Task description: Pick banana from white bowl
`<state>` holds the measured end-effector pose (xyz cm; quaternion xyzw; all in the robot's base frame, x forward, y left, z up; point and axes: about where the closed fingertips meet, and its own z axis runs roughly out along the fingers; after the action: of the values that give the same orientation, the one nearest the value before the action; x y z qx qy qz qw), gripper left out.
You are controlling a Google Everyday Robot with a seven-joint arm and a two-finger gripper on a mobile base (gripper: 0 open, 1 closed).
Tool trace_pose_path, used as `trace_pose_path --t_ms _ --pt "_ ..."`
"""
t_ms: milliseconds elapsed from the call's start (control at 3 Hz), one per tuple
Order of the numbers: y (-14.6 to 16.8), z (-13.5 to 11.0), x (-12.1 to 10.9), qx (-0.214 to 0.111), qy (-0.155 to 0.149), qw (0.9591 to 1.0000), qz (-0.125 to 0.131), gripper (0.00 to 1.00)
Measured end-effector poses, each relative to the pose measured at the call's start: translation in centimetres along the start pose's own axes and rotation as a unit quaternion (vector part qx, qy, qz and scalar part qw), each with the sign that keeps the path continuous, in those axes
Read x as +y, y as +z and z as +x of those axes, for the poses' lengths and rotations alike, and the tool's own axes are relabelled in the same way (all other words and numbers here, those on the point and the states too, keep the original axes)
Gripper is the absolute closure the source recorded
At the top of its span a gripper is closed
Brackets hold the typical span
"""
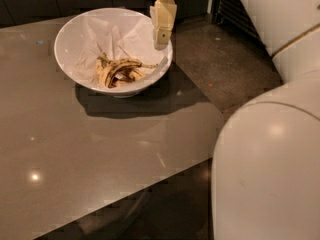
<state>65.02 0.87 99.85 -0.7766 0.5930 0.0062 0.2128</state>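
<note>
The white bowl (75,29) stands near the far edge of the grey table, lined with crumpled white paper. The banana (120,70), dull yellow with dark brown streaks, lies curled in the bowl's bottom toward its front. My gripper (161,40) hangs down from the top of the view over the bowl's right rim, above and to the right of the banana, and holds nothing.
The grey table (75,164) has its right edge running diagonally from the bowl toward the front. Dark speckled floor (225,64) lies to the right. My white arm body (270,164) fills the lower right. A slatted dark panel (235,9) stands at the back right.
</note>
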Motion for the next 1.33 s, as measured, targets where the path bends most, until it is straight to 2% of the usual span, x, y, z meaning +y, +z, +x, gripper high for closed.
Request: trace_pose_path --t_ms 333,667,1000,1333 --pt "1.8 -0.2 -0.7 -0.02 0.02 0.9995 -0.013 0.07" --pt "3.4 -0.5 -1.3 -0.04 0.047 0.9978 -0.024 0.09" --pt "4.3 -0.7 -1.7 -0.051 0.069 0.9958 -0.031 0.09" --pt "5.1 -0.6 -2.0 -0.061 0.092 0.9932 -0.037 0.16"
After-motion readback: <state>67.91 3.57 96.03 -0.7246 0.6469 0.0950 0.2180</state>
